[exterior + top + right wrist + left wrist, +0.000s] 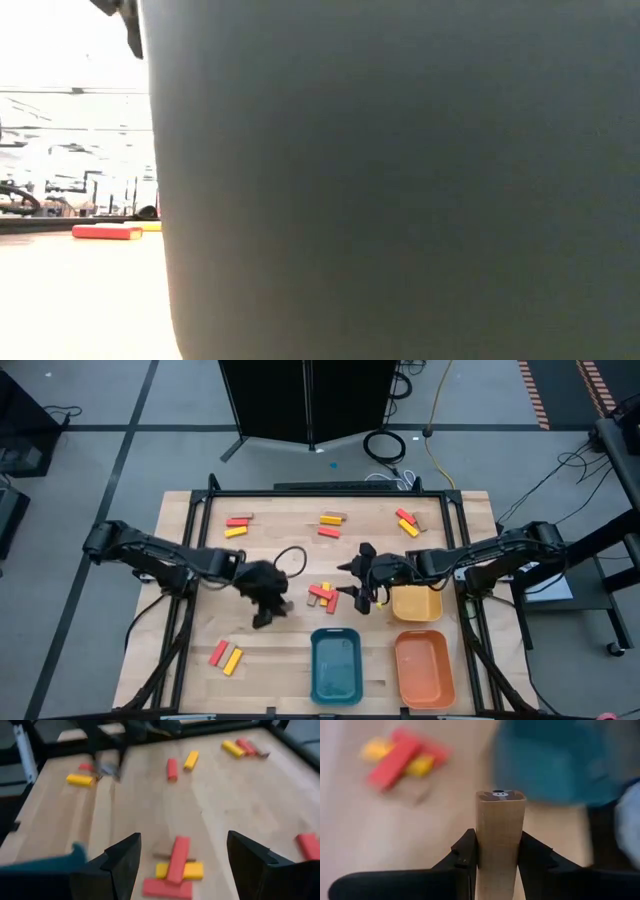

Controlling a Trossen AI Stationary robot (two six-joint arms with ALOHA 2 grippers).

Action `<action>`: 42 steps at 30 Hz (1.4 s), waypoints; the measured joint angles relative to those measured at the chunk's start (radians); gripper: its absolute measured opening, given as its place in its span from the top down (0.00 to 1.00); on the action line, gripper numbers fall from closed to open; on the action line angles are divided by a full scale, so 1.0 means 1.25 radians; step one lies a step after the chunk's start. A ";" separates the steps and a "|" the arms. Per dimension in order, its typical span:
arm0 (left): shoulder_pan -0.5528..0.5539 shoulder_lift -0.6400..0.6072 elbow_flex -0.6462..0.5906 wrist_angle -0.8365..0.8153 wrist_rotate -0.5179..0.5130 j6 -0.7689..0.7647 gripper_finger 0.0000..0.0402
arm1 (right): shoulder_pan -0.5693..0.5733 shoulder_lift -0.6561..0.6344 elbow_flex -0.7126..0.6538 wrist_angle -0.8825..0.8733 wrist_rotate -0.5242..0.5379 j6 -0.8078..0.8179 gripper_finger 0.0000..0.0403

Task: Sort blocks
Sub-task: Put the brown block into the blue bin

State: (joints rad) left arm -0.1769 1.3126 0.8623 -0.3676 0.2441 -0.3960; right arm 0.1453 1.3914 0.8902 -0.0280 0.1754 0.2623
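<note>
A tan wooden block (500, 840) is pinched upright between the fingers of the left gripper (268, 603), which is held over the middle of the table (190, 530), left of the blue tray (336, 665). The right gripper (182, 862) is held with its fingers spread wide and nothing between them, directly above a small heap of red and yellow blocks (174, 870) at the table's centre. Sorting is judged to be at an early stage: the blue tray, the orange tray (424, 668) and the yellow tray (416, 603) are all seen empty from above, and only one block is in hand. Left to be sorted are the central heap, a red, tan and yellow group (226, 656) near the front left, and three small groups along the far side (332, 523). A coiled black cable (291, 557) is seen attached to the left gripper. The two grippers are placed near each other around the central heap, so crowding between them is judged the main obstacle; the low view is almost wholly blocked by a dark tray wall (400, 180)
</note>
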 joint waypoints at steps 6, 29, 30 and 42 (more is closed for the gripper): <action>-0.175 0.022 0.001 0.251 -0.243 -0.218 0.78 | 0.081 -0.011 0.000 -0.099 0.000 0.082 0.44; -0.348 0.392 0.012 0.787 -0.593 -0.702 0.77 | 0.385 -0.016 0.000 -0.131 0.005 0.371 0.44; -0.347 0.403 0.025 0.787 -0.595 -0.720 0.77 | 0.390 -0.016 0.000 -0.134 0.005 0.370 0.44; -0.330 0.452 0.207 0.518 -0.560 -0.857 0.77 | 0.398 -0.017 0.000 -0.150 0.006 0.304 0.44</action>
State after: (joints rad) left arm -0.5888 1.8782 1.1209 0.2799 -0.4555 -1.4667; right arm 0.6434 1.3705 0.8906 -0.2157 0.1829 0.6427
